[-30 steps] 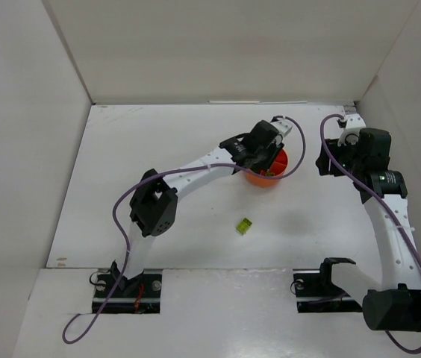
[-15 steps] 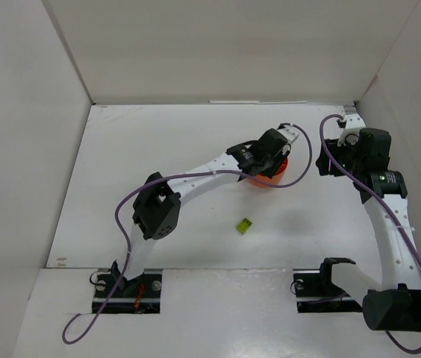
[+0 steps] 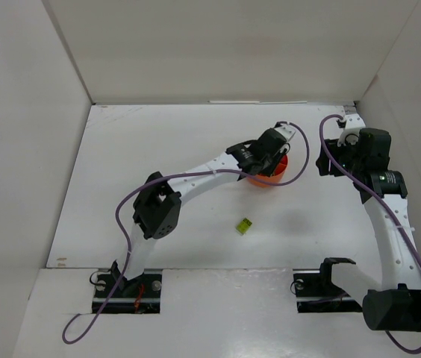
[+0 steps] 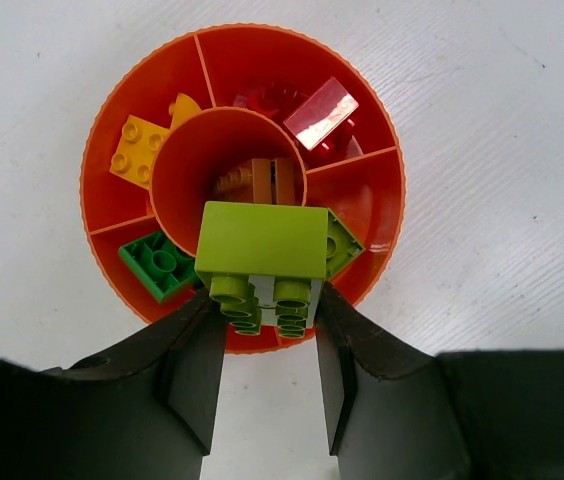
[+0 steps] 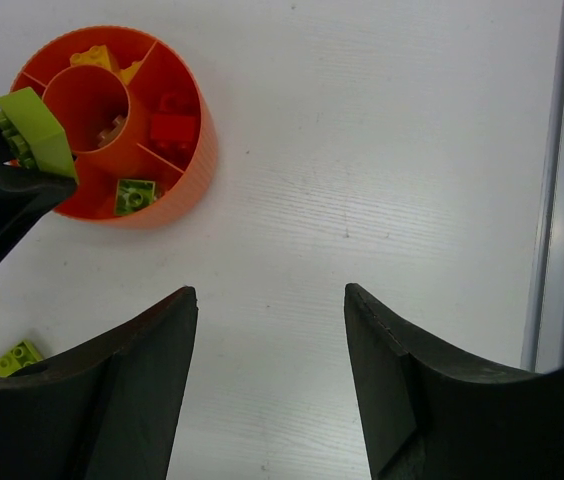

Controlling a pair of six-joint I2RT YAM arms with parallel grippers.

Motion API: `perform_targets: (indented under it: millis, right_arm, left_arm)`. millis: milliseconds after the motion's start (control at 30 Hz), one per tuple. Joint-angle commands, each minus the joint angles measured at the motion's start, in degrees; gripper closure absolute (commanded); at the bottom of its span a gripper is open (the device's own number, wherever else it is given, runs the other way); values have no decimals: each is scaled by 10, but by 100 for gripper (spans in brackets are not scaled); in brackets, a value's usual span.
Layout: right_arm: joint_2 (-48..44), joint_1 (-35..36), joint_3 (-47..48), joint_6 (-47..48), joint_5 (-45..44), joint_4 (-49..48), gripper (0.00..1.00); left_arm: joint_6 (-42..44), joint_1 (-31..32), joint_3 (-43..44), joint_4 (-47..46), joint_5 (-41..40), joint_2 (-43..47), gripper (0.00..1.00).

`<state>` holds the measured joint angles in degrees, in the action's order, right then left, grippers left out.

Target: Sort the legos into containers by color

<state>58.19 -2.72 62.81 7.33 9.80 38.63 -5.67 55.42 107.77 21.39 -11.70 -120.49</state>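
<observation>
My left gripper [image 4: 265, 300] is shut on a lime lego [image 4: 262, 240], held above the left side of the round orange container [image 4: 102, 150]. In its compartments lie a yellow lego [image 4: 137, 150], red legos [image 4: 320, 112], a green one [image 4: 159, 265] and a lime one [image 4: 344, 243]; a brown one [image 4: 262, 180] sits in the central cup. From above, the left gripper [image 3: 274, 145] covers most of the container [image 3: 269, 179]. One lime lego [image 3: 245, 224] lies loose on the table. My right gripper [image 5: 270, 290] stands open and holds nothing, to the right of the container [image 5: 177, 200].
White walls enclose the table on the left, back and right. A metal rail [image 5: 552, 200] runs along the right edge near my right gripper. The left arm's purple cable [image 3: 125, 216] loops over the table's left half.
The left gripper has shifted a little to the right over the container with the lime lego still in it. The right arm has stayed put.
</observation>
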Motion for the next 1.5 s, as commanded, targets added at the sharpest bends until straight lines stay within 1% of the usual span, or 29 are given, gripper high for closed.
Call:
perform_targets:
  millis: [0,33,133,200,300,467,500,600,633,767,833,867,967,1100,1267,1300,1400,1467]
  right_arm:
    - [-4,-4,-4,5,-6,-5,34]
    - [-4,-4,-4,5,-6,-5,34]
    - [-4,-4,-4,10,-6,-5,34]
    - [-4,-4,-4,10,-6,-5,34]
    - [-4,-4,-4,10,-6,-5,34]
    - [2,-4,-4,15,-6,-5,34]
    - [2,-4,-4,15,-6,-5,34]
    - [2,-4,-4,15,-6,-5,34]
    - [2,-4,-4,15,-6,-5,34]
    - [2,-4,-4,15,-6,-5,34]
    - [7,-4,-4,15,-6,-5,34]
    - [7,-4,-4,15,-6,-5,34]
    - [7,-4,-4,15,-6,-5,34]
    - [7,-4,-4,15,-6,-5,34]
    - [7,-4,-4,21,-6,-5,34]
    - [7,-4,-4,21,-1,-5,34]
    - [7,-4,-4,21,0,-5,34]
    - [7,-4,-4,21,0,-5,34]
  left_arm:
    - [-14,0,11,4,-13,-3,66]
    - [-14,0,11,4,-13,-3,64]
    - [-14,0,11,4,-7,-3,63]
    - [-14,0,11,4,-12,-3,60]
    - [-20,0,11,4,-12,-3,51]
    - [-20,0,11,4,-12,-3,50]
    - [-20,0,11,4,-12,-3,54]
    - [-25,0,11,4,-12,-3,71]
    - [-30,0,11,4,-12,-3,79]
    - [-30,0,6,-6,-7,3,86]
    - [-30,6,6,-6,-7,9,93]
    - [-30,6,6,-13,-7,9,93]
    - [-25,17,-21,-34,-37,25,98]
    - [3,32,-68,-100,-73,47,98]
    - [14,43,-68,-122,-126,46,98]
    - [15,43,-73,-128,-148,46,98]
    - [20,50,-73,-139,-175,40,98]
    - [20,50,-73,-144,-175,40,98]
